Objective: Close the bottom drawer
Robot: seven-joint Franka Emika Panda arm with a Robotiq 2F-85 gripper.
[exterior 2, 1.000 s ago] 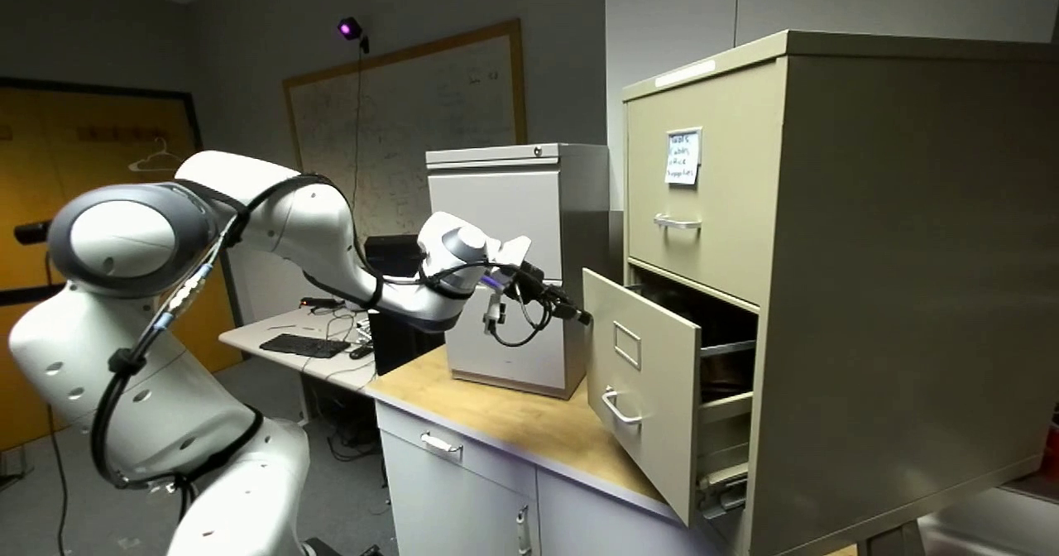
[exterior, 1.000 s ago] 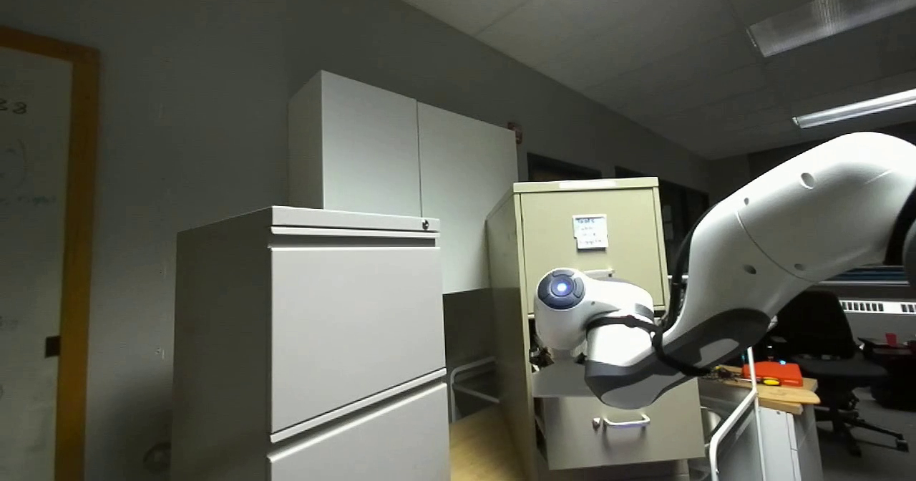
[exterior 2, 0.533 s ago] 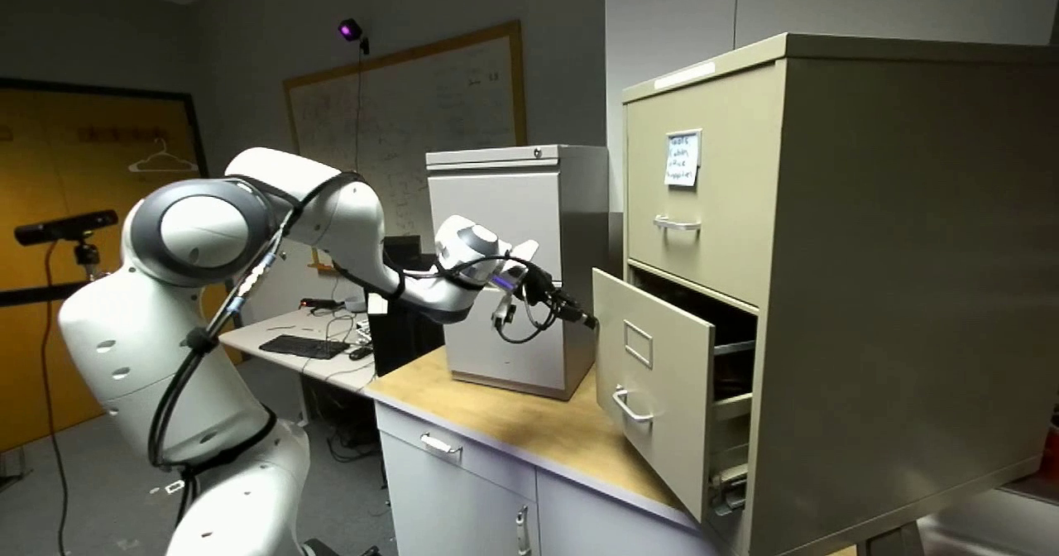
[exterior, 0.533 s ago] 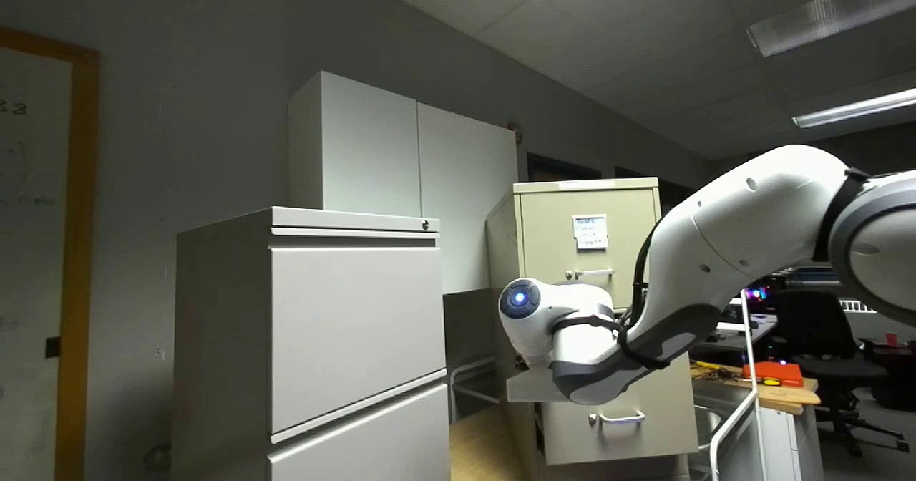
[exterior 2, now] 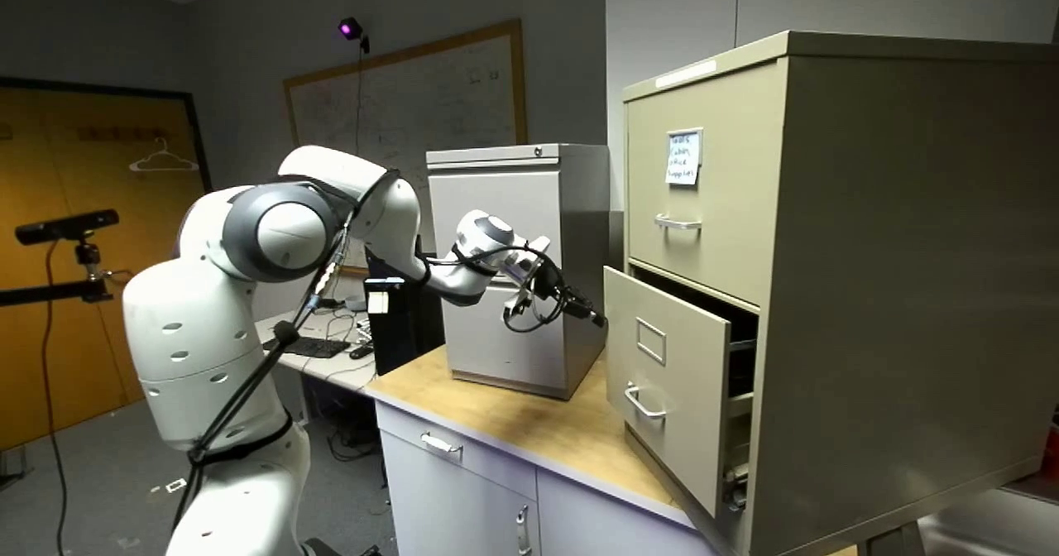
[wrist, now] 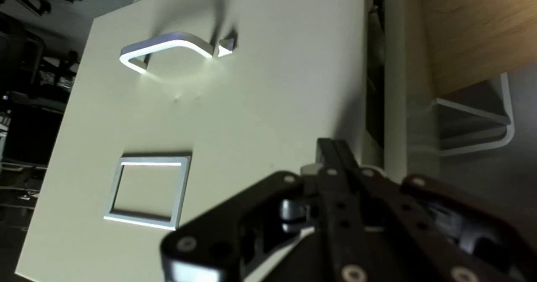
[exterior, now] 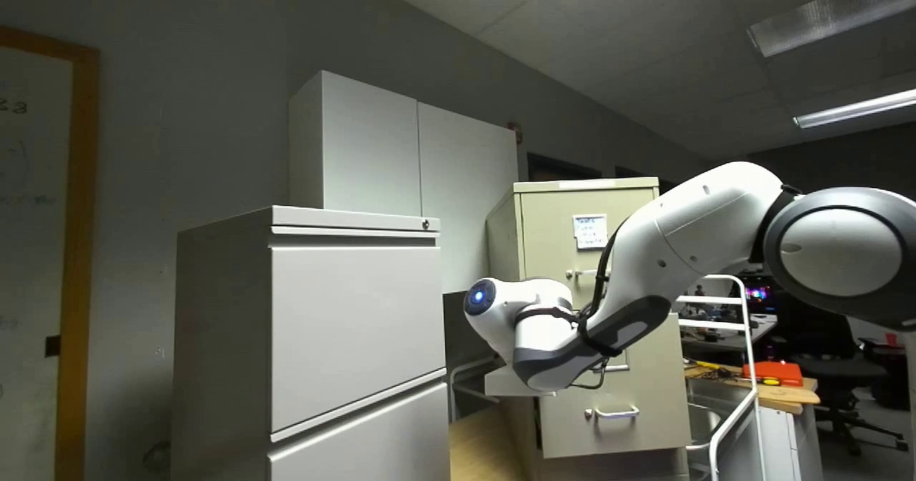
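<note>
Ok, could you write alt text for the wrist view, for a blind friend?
A closed black robot gripper points at the front of a partly open pale drawer, near its edge. The drawer's handle and empty label frame show at left.

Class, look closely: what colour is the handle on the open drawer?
The handle is silvery white; it shows best in the wrist view.

Wood-framed whiteboard (exterior 2: 430,101) on the wall (exterior 2: 567,84), light grey cabinet (exterior 2: 529,204) on a wooden countertop (exterior 2: 529,419), keyboard (exterior 2: 321,347) on a desk (exterior 2: 321,371)
</note>
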